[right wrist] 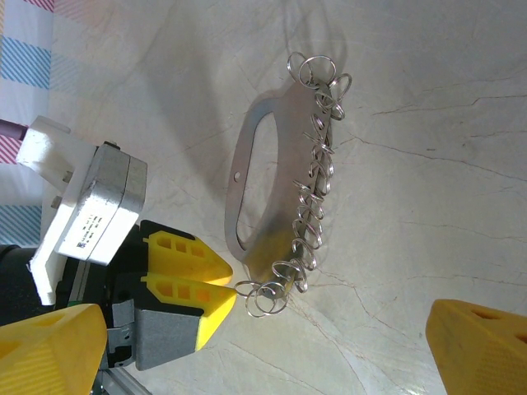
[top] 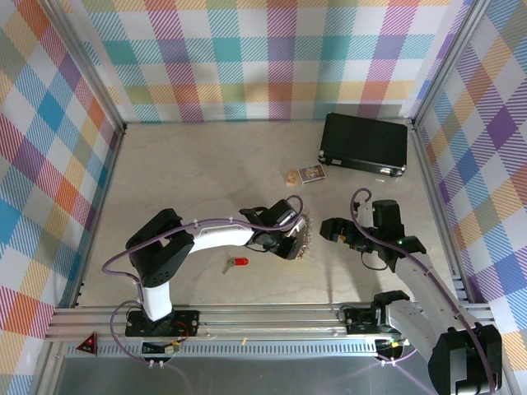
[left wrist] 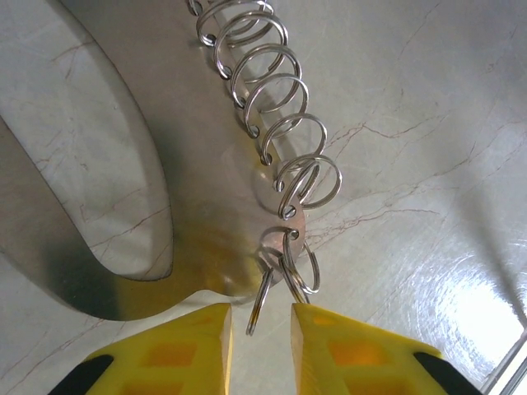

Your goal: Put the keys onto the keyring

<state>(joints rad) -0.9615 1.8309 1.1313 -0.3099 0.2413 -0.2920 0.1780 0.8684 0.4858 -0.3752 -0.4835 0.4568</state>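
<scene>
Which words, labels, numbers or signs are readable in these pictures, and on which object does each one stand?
Nothing can be read clearly.
Sticker on the grey housing of the left gripper: several lines of small print, too blurred to read.
Small printed card on the table: coloured print, too small to read.
Red triangle sign at the near left corner: a warning shape; its symbol is too small to tell.

I'm not finding any text I can read. A white label (right wrist: 82,224) is sitting on the grey housing of the left gripper (right wrist: 234,281), its print too small. The little card (top: 312,174) toward the surface's far right corner is showing only blurred print. A red triangle sign (top: 87,344) is sitting below the near left corner, its mark unclear.
</scene>
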